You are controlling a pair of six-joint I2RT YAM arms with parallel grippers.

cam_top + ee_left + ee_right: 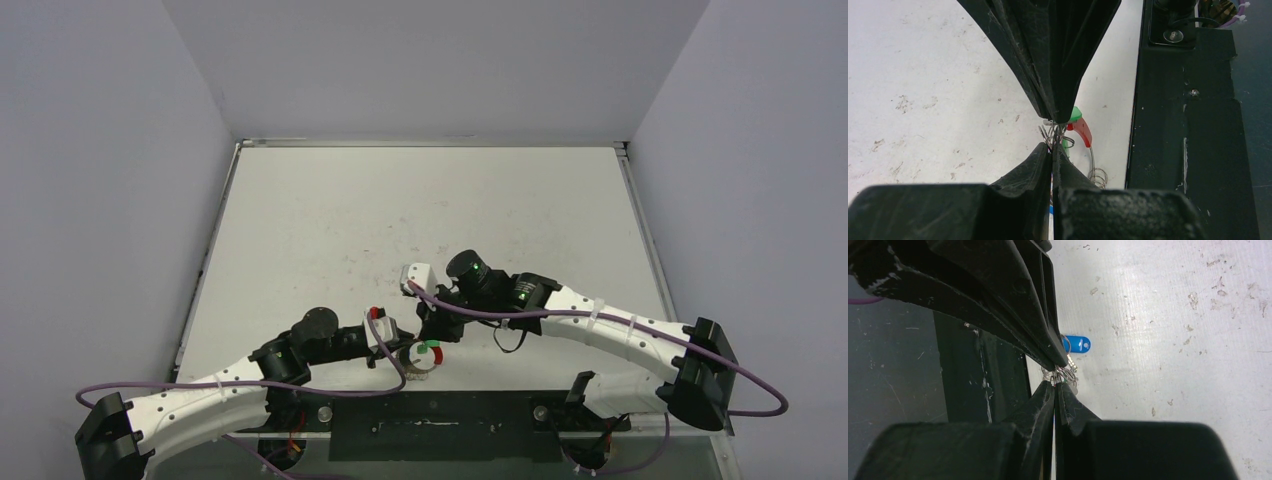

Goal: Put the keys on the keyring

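Top view: white, scuffed table (pixel 400 210). Both arms reach in to one spot near the middle of the near edge. The keyring (pixel 420 373) is held up there, just short of the black base plate (pixel 430 425), with its red section (pixel 439 353) on the right. The green key (pixel 424 345) head is just beside the red. The left gripper (pixel 402 347) is at the ring's left side and the right gripper (pixel 433 335) at its far side, tips nearly meeting. Finger state is too small to read here.

Left wrist view: the left gripper (pixel 1054 136) is clenched, fingers pressed together on thin silver coil turns of the keyring (pixel 1098 176). The green key (pixel 1075 114) head peeks out right of the upper finger, touching the red section (pixel 1082 131). The coil runs on toward the base plate (pixel 1188 125) at the near edge.

Right wrist view: the right gripper (pixel 1057 374) is clenched too, tips pinching a small bunch of silver keyring (pixel 1068 377) loops. The blue key (pixel 1079 344) head sits just past the tips over the table (pixel 1173 340), its small ring leading into the bunch. The base plate (pixel 973 375) is the dark strip on the left.
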